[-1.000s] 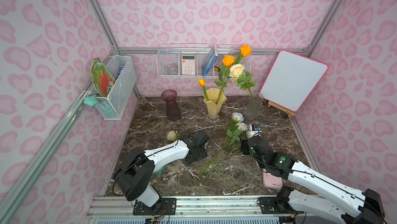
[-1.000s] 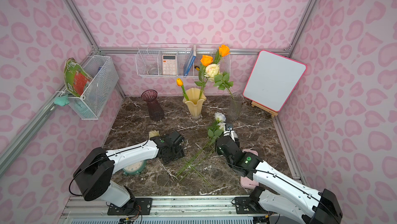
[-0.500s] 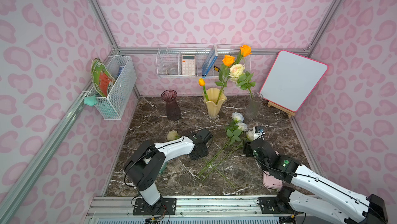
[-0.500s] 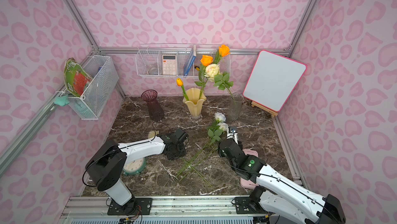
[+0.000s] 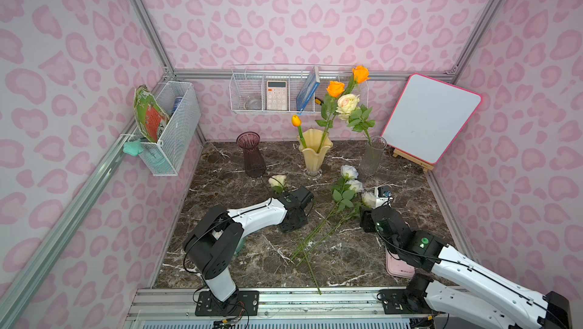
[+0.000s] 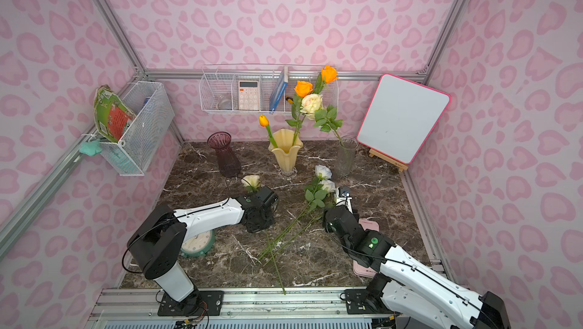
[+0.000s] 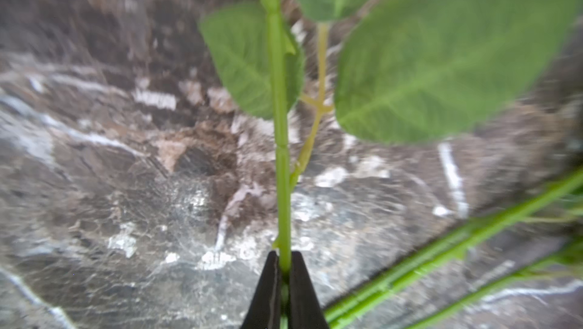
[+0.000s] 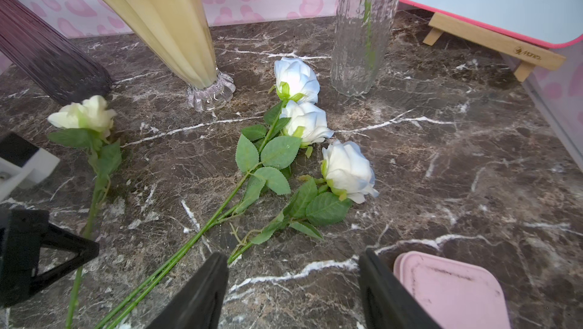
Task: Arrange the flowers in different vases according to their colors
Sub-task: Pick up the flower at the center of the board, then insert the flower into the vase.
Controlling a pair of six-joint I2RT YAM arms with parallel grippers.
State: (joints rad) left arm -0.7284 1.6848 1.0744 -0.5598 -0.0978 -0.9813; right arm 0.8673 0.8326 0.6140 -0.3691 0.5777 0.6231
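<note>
My left gripper (image 7: 285, 264) is shut on the green stem of a cream-yellow rose (image 5: 277, 181) that lies by the purple vase (image 5: 251, 154). Three white roses (image 8: 347, 166) lie on the marble, stems running toward the front. My right gripper (image 8: 293, 267) stands open just above the table beside their stems, holding nothing. The yellow vase (image 5: 314, 150) holds two orange roses (image 5: 335, 88) and an orange tulip (image 5: 296, 120). The clear vase (image 5: 372, 155) holds one cream rose (image 5: 347, 103).
A pink flat box (image 5: 398, 264) lies under my right arm. A whiteboard on an easel (image 5: 432, 116) leans at the back right. A green clock (image 6: 197, 244) sits under my left arm. White wire baskets (image 5: 170, 125) hang on the walls.
My left gripper has closed on the cream-yellow rose's stem after shifting slightly toward it. My right gripper has stayed open and drifted a little to the right.
</note>
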